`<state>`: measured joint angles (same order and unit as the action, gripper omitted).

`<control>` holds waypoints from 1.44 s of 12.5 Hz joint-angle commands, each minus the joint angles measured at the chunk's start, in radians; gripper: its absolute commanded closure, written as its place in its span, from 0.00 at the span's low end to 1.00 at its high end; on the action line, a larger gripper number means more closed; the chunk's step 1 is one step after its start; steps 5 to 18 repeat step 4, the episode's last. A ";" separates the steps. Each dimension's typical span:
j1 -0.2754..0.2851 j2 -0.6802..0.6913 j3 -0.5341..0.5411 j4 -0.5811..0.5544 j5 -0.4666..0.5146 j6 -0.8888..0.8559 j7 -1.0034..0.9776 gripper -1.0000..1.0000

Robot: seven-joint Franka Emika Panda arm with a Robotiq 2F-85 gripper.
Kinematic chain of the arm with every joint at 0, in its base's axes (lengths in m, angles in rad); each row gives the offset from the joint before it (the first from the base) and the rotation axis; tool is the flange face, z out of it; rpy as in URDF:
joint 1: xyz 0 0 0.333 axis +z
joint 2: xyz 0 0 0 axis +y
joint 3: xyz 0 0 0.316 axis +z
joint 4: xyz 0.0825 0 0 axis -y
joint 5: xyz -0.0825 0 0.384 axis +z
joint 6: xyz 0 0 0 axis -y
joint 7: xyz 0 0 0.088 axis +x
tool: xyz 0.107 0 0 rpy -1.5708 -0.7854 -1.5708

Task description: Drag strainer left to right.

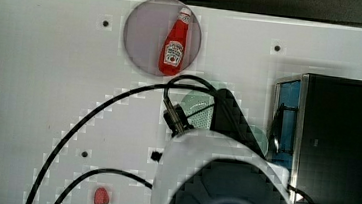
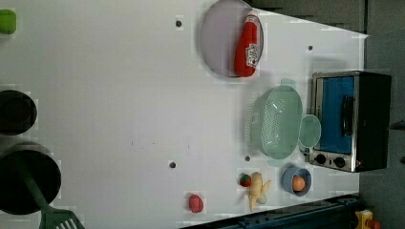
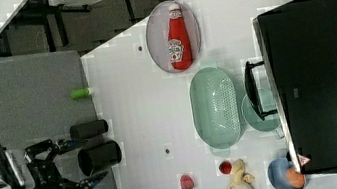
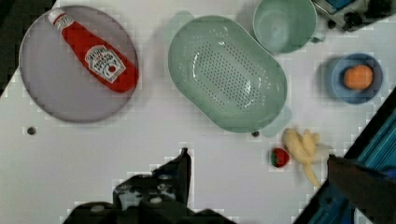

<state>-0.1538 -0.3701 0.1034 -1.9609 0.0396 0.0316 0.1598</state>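
Currently the strainer (image 2: 277, 121) sits bowl-up on the white worktop (image 2: 119, 95), toward the left view's right side, with nothing gripping it. Its small tab handles stick out at both narrow ends. A round green cup (image 2: 310, 131) stands just beside it, between the strainer and the toaster oven (image 2: 351, 119) near the worktop's edge; in the wrist view the cup (image 4: 284, 24) seems to touch the strainer's (image 4: 227, 72) rim, though I cannot be sure.

Near the strainer's other end, a greyish-purple plate (image 2: 219, 38) lies by the worktop edge with a red ketchup bottle (image 2: 247, 45) lying on it. Past the strainer's opposite tab are a small strawberry (image 2: 245, 180), a peeled banana (image 2: 258, 190) and a blue bowl (image 2: 289, 183) holding an orange ball (image 2: 299, 182). A small pink-red piece (image 2: 195, 202) lies apart from them, close to the opposite worktop edge.

The end effector (image 3: 83, 163) hangs high over the strainer (image 3: 215, 107). Its two fingers stand wide apart and hold nothing. In the wrist view one dark finger (image 4: 184, 168) reaches over bare worktop, short of the strainer.

In the top view the robot arm (image 1: 221, 181) covers most of the strainer (image 1: 196, 106), and black cables (image 1: 92, 118) loop across the worktop.
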 commanded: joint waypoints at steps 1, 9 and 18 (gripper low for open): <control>-0.002 0.028 0.001 -0.025 -0.009 -0.005 -0.081 0.00; -0.002 0.034 0.004 -0.026 -0.009 -0.005 -0.081 0.00; -0.002 0.034 0.004 -0.026 -0.009 -0.005 -0.081 0.00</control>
